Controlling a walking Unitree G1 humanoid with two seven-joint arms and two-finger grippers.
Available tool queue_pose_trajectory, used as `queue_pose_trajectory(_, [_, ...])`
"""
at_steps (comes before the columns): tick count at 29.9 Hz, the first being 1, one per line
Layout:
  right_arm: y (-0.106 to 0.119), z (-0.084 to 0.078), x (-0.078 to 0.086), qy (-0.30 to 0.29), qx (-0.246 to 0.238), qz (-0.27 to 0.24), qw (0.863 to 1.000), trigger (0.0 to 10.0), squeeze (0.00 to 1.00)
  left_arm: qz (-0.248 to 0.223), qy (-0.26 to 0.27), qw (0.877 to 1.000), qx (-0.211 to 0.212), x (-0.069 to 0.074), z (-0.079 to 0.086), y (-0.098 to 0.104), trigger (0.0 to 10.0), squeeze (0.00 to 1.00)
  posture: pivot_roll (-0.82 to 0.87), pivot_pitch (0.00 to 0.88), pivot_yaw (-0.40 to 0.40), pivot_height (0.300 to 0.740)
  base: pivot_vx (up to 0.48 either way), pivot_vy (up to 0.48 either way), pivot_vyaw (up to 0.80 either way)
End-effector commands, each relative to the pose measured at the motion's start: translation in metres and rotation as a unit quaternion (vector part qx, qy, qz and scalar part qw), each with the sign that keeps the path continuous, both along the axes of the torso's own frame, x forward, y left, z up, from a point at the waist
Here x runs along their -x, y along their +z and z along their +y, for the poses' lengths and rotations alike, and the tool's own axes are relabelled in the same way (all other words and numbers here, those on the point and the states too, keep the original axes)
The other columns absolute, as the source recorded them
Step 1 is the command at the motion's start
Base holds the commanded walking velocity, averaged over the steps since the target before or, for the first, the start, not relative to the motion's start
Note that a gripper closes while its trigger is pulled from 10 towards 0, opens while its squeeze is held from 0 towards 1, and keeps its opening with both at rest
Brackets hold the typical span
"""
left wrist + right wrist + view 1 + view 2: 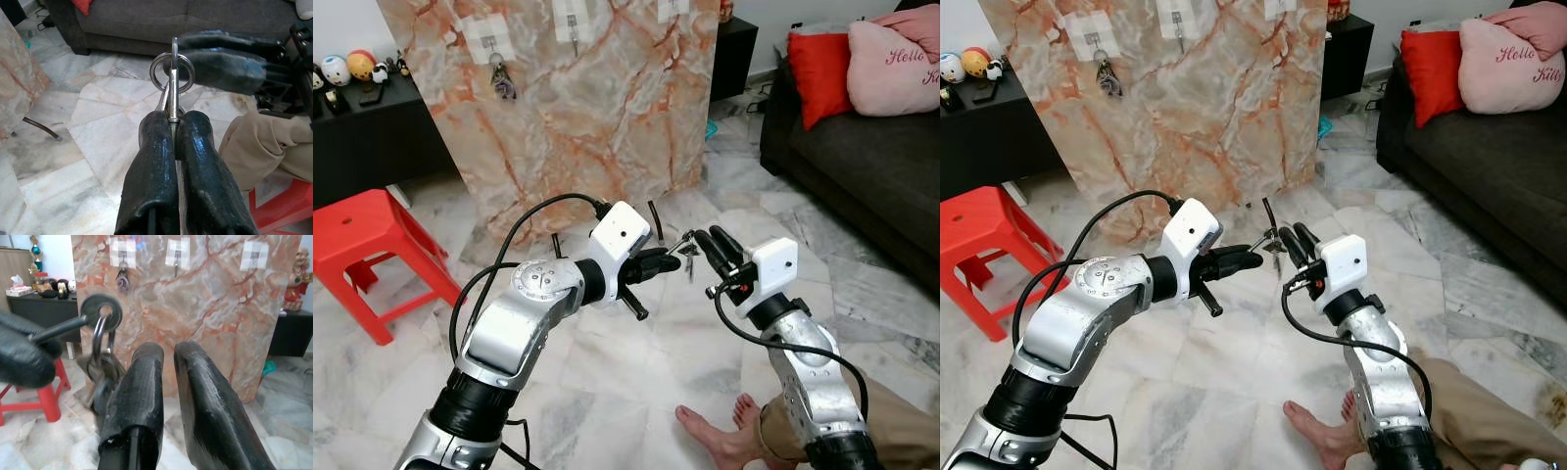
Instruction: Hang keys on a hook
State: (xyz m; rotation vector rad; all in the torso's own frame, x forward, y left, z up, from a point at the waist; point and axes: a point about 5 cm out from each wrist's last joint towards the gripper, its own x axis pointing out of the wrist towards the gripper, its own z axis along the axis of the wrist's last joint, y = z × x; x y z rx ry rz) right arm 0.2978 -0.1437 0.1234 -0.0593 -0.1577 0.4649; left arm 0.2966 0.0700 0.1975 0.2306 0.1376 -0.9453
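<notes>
The left gripper (671, 260) pinches a thin metal key shaft; the keys (100, 357) dangle from a round steel ring before the veined marble board (607, 108). The right gripper (717, 242), beside them, is slightly parted, holding nothing.

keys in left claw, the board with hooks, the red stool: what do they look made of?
Keys: metal, bright silver; the ring glints.
Board: looks like marble, or a marble-print panel; orange veining, faint sheen. Cannot tell which.
Stool: likely moulded plastic; uniform glossy red, rounded edges.
Left claw fingers: glossy black, probably rubber.
</notes>
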Motion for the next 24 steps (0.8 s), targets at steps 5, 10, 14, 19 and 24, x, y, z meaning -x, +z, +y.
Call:
queue_pose_trajectory(5, [-0.008, 0.002, 0.015, 0.045, 0.009, 0.027, 0.999, 10.0, 0.00, -0.008, 0.000, 1.000, 0.004, -0.001, 0.000, 0.005, 10.0, 0.00, -0.05, 0.063, 0.041, 0.740, 0.000, 0.000, 0.00])
queue_pose_trajectory(10, [-0.009, 0.000, 0.019, 0.059, 0.009, 0.035, 0.998, 10.0, 0.88, -0.009, -0.002, 1.000, 0.004, 0.000, -0.001, 0.005, 10.0, 0.00, -0.05, 0.064, 0.043, 0.740, 0.000, 0.000, 0.00])
queue_pose_trajectory(14, [-0.005, 0.000, 0.018, 0.059, 0.014, 0.027, 0.998, 10.0, 0.94, -0.010, -0.003, 1.000, 0.004, -0.001, -0.001, 0.006, 10.0, 0.00, -0.05, 0.064, 0.044, 0.740, 0.000, 0.000, 0.00])
queue_pose_trajectory(19, [-0.001, 0.003, 0.017, 0.069, 0.013, 0.024, 0.997, 10.0, 0.00, -0.011, -0.003, 1.000, 0.004, -0.001, -0.002, 0.006, 10.0, 0.00, -0.05, 0.062, 0.043, 0.740, 0.000, 0.000, 0.00])
queue_pose_trajectory(24, [0.001, 0.007, 0.018, 0.092, 0.000, 0.028, 0.995, 10.0, 1.00, -0.011, -0.003, 1.000, 0.004, -0.001, -0.002, 0.006, 10.0, 0.00, -0.05, 0.062, 0.043, 0.740, 0.000, 0.000, 0.00])
